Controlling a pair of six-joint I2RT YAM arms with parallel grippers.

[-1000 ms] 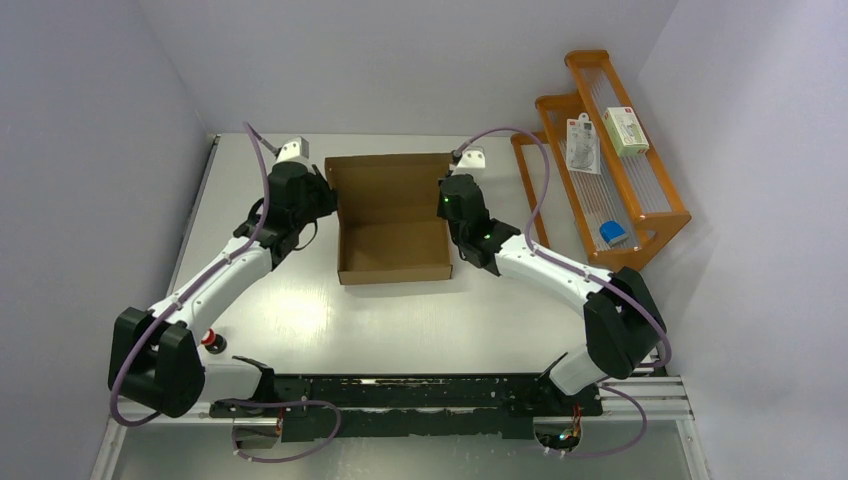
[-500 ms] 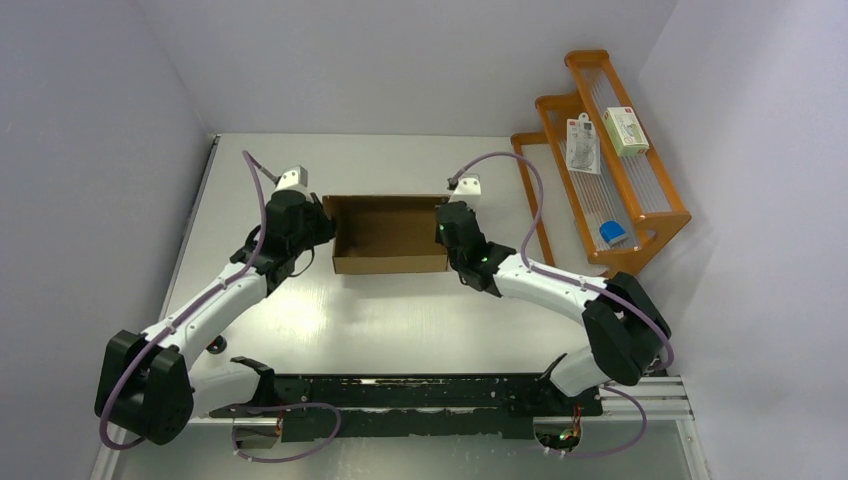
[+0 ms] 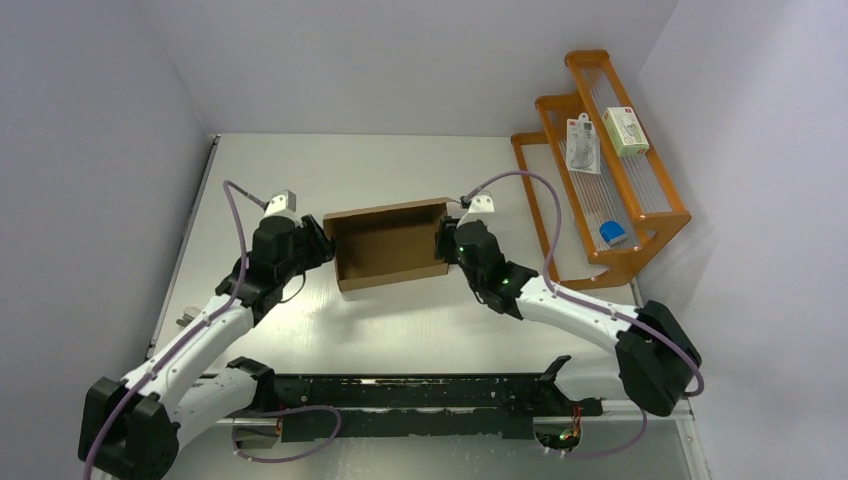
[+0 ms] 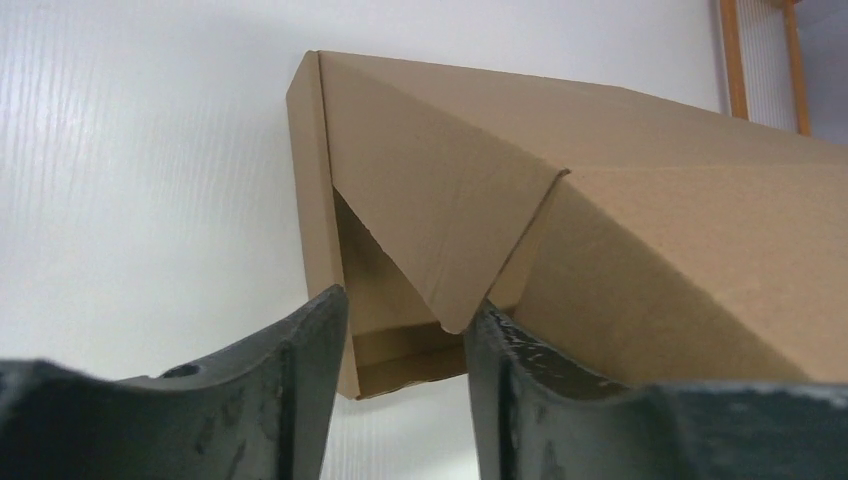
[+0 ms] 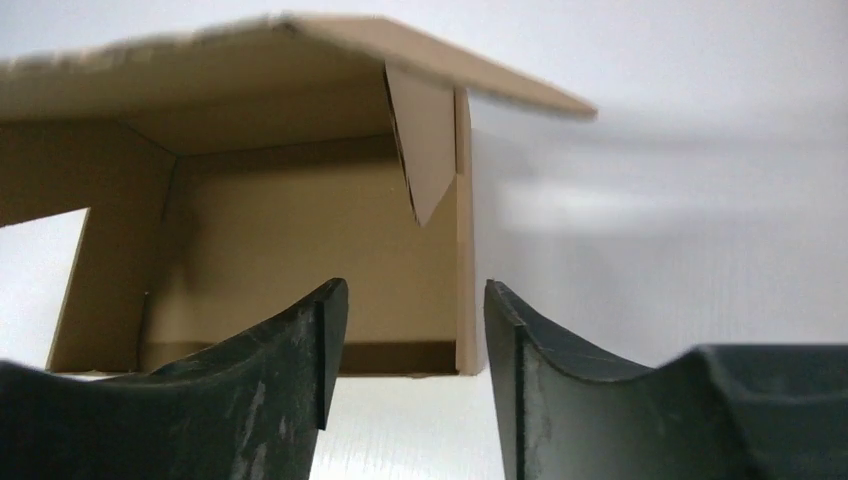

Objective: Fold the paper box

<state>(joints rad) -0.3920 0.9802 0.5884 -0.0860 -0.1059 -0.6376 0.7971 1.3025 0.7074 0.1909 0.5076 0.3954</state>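
Bright, even light from above; one wrist view is smeared.
In the top view, soft diffuse light fills the scene, with a pale glare patch on the desk (image 3: 310, 312) just near of the paper box (image 3: 390, 245) and a faint shadow under its near edge. In the left wrist view the desk is washed out white and the left fingers (image 4: 250, 400) are dark. In the right wrist view the box's top edge and the background are blurred, and the right fingers (image 5: 230, 390) are dark.
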